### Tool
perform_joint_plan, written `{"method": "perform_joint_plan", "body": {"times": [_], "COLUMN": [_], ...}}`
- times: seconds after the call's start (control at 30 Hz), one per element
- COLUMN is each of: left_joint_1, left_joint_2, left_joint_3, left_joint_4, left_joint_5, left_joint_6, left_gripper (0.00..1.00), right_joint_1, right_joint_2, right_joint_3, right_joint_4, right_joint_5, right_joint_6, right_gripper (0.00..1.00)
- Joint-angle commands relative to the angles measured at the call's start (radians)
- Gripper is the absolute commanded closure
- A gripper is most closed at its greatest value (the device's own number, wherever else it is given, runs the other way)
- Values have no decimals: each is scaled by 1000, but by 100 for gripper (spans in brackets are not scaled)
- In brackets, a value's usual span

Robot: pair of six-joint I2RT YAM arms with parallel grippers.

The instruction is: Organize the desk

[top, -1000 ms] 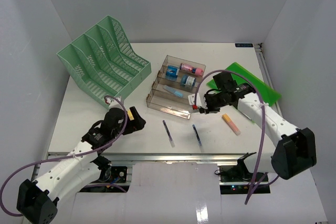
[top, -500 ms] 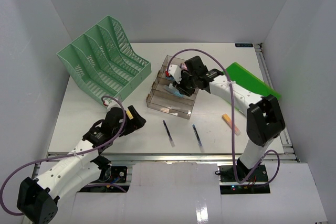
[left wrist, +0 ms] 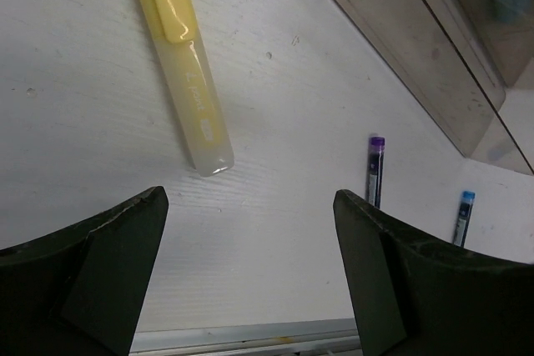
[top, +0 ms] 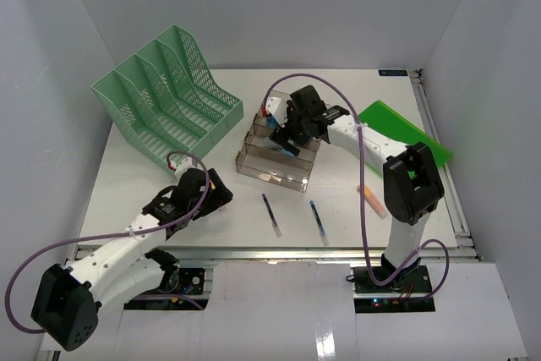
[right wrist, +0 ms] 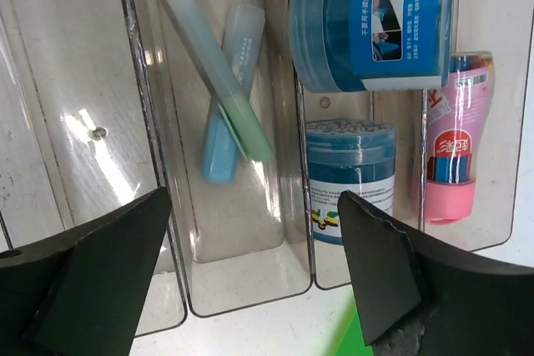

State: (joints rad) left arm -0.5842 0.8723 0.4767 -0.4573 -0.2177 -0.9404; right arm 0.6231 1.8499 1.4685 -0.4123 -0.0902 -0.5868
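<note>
Table (top: pixel 292 209), fixed under both arms, carries a yellow highlighter (left wrist: pixel 188 81), likely light, stiff and slick, best pinched mid-barrel by the left end effector (left wrist: pixel 250 231), spread apart, while the right end effector (right wrist: pixel 254 231) gapes likewise above the smoky tray (right wrist: pixel 67 122).

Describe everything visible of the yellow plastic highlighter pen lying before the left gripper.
The yellow plastic highlighter pen has an opaque yellow cap with a clip and a paler, translucent barrel bearing faint lettering. Capped, it lies flat and slanted on the white desk, ahead of the open left gripper, touching nothing else.
</note>
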Motion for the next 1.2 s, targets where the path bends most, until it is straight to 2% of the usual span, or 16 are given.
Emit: {"method": "perform_joint_plan", "body": {"times": [0.0, 0.17, 0.3, 0.37, 0.5, 0.73, 0.83, 0.97, 1.17], "left_joint_1": [4, 4, 12, 18, 31, 52, 58, 59, 53], "left_joint_2": [128, 311, 424, 478, 564, 637, 643, 627, 512], "left_joint_3": [112, 200, 275, 290, 301, 321, 317, 310, 291], "left_joint_4": [-76, -118, -119, -120, -121, -120, -117, -117, -118], "left_joint_5": [-68, -123, -153, -158, -183, -199, -200, -187, -73], "left_joint_6": [-18, -11, 14, 17, 11, 24, 29, 39, 100], "left_gripper": [12, 16, 27, 29, 30, 35, 62, 85, 100], "right_joint_1": [-31, -122, -275, -354, -477, -590, -610, -657, -676], "right_joint_2": [-136, -363, -512, -589, -714, -764, -768, -776, -790], "right_joint_3": [-47, -203, -359, -449, -617, -657, -670, -682, -690], "right_joint_4": [8, 17, 53, 88, 159, 161, 159, 160, 159], "right_joint_5": [-150, -379, -598, -674, -771, -877, -902, -931, -945], "right_joint_6": [33, 62, 63, 71, 85, 96, 96, 96, 90], "right_gripper": [9, 2, 2, 2, 2, 2, 2, 2, 2]}}
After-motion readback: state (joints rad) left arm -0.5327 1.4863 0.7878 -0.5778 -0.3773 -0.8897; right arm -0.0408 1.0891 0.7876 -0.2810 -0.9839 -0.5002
